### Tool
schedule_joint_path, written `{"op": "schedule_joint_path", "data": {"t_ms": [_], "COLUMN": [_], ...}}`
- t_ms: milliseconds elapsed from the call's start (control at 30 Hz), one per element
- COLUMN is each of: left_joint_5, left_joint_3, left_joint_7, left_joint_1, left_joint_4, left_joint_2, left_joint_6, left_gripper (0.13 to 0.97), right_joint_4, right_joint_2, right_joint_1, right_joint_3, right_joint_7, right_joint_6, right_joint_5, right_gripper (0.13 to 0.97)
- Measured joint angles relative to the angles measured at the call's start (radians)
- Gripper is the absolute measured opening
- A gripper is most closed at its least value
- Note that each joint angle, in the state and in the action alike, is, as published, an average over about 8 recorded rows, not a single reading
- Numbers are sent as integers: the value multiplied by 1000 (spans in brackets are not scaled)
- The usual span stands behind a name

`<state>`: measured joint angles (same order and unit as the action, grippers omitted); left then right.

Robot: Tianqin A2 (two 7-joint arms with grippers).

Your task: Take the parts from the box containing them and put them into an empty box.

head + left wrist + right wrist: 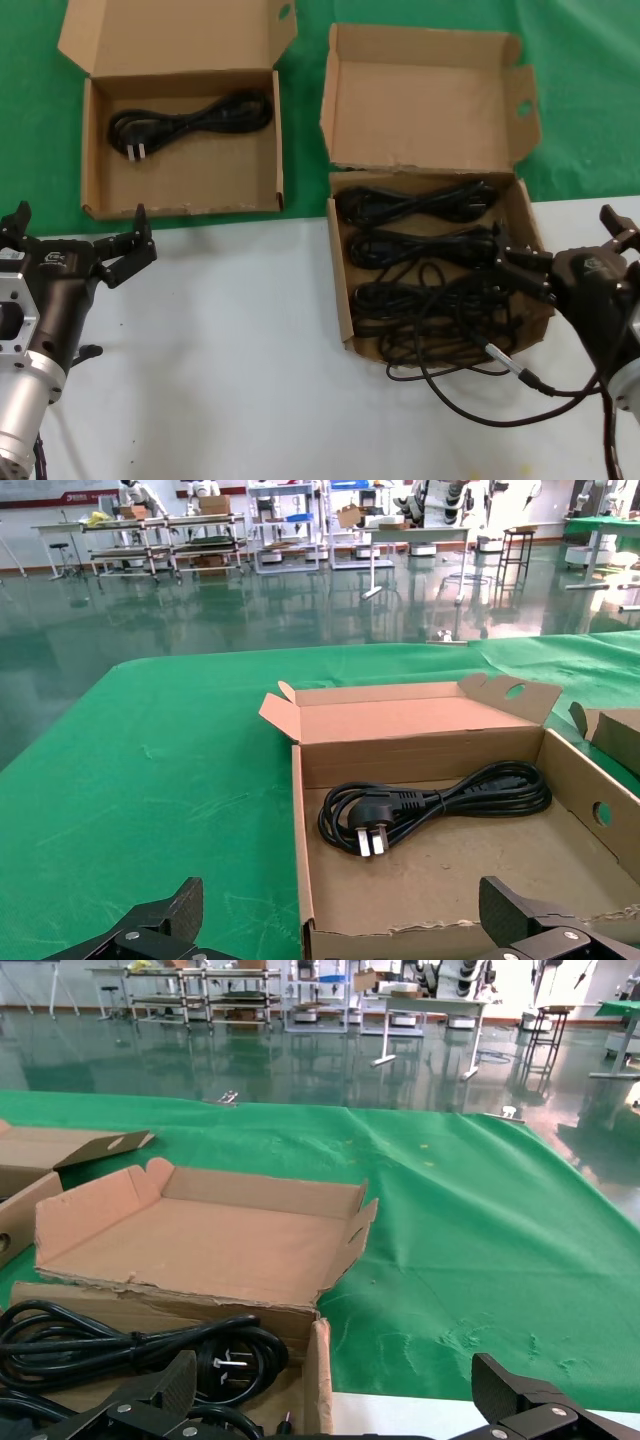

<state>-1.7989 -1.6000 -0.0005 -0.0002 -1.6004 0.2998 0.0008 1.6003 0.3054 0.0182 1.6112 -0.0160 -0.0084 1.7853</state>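
left box [180, 190]: one cord [190, 120] | right box [345, 290]: several cords [420, 245]

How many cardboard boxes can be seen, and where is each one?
2. One box lies on the green cloth ahead of the left gripper and holds a single black cord. The other box, at the right gripper, holds several cords.

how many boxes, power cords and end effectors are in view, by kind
boxes: 2, left box and right box
power cords: 5, one in the left box, four at the right box
end effectors: 2, left, right
total: 9
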Motion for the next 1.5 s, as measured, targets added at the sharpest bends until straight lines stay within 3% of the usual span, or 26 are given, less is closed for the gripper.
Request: {"op": "schedule_joint_path", "data": {"t_ms": [1500], "left_joint_5": [0], "left_joint_3": [0], "left_joint_7": [0], "left_joint_1": [0], "left_joint_4": [0], "left_joint_2": [0], "left_joint_6": [0], "left_gripper": [966], "right_joint_4": [0], "right_joint_2": [0], "right_joint_1": [0], "right_joint_3": [0], "right_joint_7": [0], "right_joint_6": [0], "right_joint_5": [0], "right_gripper": [966]}}
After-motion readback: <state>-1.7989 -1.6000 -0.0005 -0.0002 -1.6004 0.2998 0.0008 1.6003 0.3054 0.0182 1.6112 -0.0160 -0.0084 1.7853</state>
